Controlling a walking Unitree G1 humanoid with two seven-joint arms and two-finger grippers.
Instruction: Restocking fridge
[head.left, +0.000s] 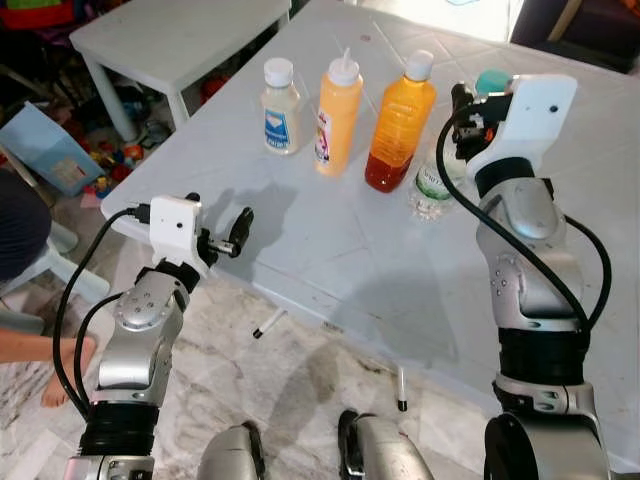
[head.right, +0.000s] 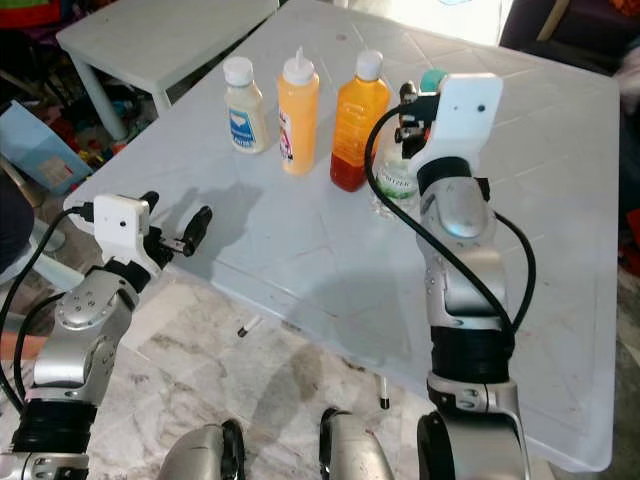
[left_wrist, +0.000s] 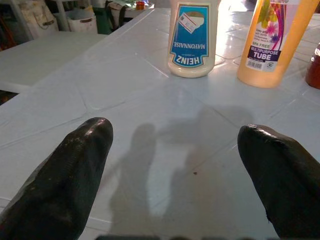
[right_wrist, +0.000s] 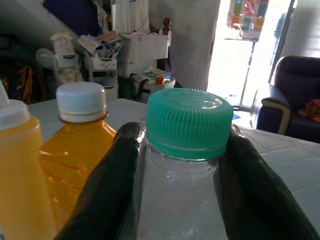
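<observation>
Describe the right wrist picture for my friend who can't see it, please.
Two black fingers of the right gripper close on the neck of a clear water bottle with a green ribbed cap, seen from very near. Beside it stand an orange juice bottle with a white cap and a yellow squeeze bottle, with a cluttered room and a bright doorway behind.

Bright daylight, sharp frames; arm shadows fall across the table.

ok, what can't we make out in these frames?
- Water bottle: right arm covers its neck in the eye views; the right wrist view cuts off its label.
- Right gripper: closed on the bottle's neck.
- Mayo jar: top cut off in the left wrist view.
- Left gripper: open, over the table.
</observation>
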